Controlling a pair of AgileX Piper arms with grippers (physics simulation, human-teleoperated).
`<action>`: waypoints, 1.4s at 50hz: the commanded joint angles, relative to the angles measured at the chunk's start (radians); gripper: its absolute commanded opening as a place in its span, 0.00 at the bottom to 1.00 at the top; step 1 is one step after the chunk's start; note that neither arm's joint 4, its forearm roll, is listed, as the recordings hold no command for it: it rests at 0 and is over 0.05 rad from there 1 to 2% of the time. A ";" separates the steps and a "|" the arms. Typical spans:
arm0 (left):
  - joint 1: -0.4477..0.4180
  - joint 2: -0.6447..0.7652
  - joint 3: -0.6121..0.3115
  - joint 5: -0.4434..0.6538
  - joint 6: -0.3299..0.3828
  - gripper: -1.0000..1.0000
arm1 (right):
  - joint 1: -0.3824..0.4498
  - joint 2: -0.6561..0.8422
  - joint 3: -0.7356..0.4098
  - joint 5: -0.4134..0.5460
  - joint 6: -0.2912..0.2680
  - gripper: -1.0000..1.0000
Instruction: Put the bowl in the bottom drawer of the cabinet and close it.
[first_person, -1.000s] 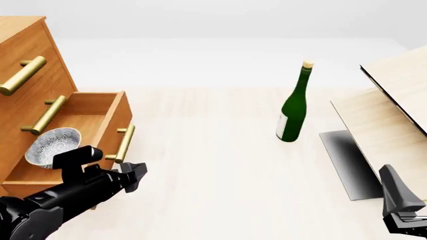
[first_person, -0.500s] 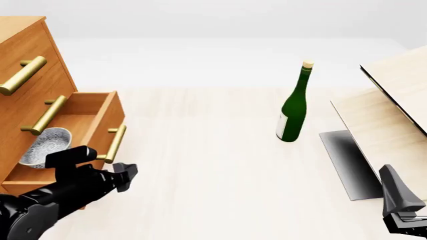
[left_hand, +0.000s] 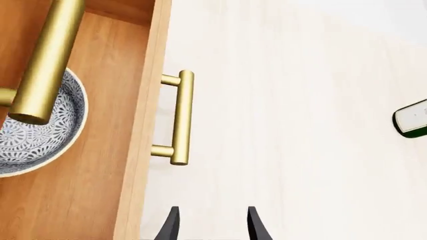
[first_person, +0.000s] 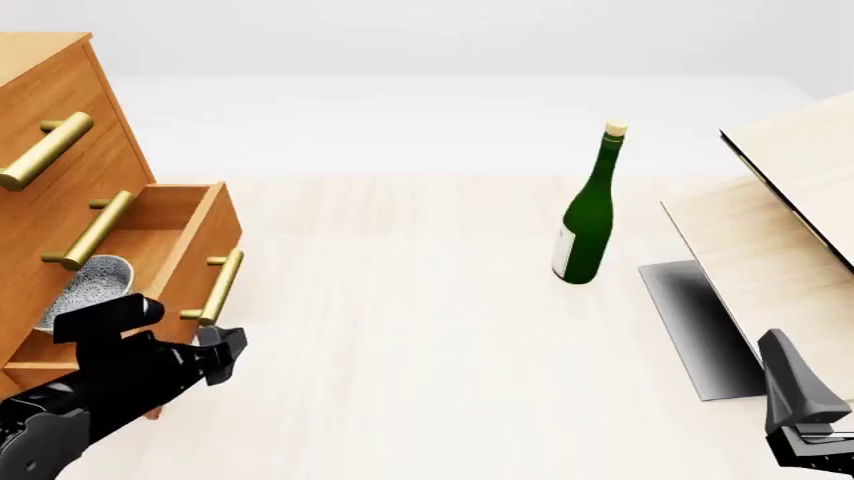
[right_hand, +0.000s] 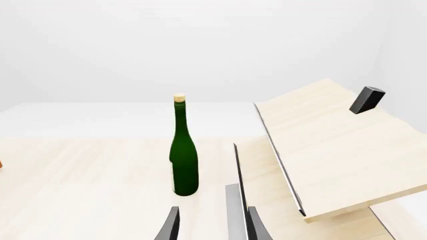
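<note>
pale wood worktop (first_person: 441, 330) runs out to a blank white backdrop, with the cabinet (first_person: 54, 110) at its left edge; the bowl (first_person: 83, 287) already sits inside the bottom drawer (first_person: 174, 250), which is part-way out, so i judge the only step left is the closing; i have the left gripper (first_person: 220, 350) low against the drawer face, already pushing the front home; its fingers are spread a little with nothing between them, and in the left wrist view the handle (left_hand: 181, 117) lies close by the tips; the bowl (left_hand: 40, 132) lies beyond the drawer front, half under the handle of the drawer above; the right gripper (first_person: 801, 420) hangs parked at the near right, slightly parted and empty, well apart from the bottle (first_person: 587, 215) and the slanted boards (first_person: 781, 230).
</note>
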 joint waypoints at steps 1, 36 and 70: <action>0.036 -0.026 0.015 0.013 0.008 1.00 | 0.000 0.000 0.000 0.000 0.000 1.00; 0.210 -0.020 0.042 -0.015 0.069 1.00 | 0.000 0.000 0.000 0.000 0.000 1.00; 0.350 0.077 0.033 -0.093 0.132 1.00 | 0.000 0.000 0.000 0.000 0.000 1.00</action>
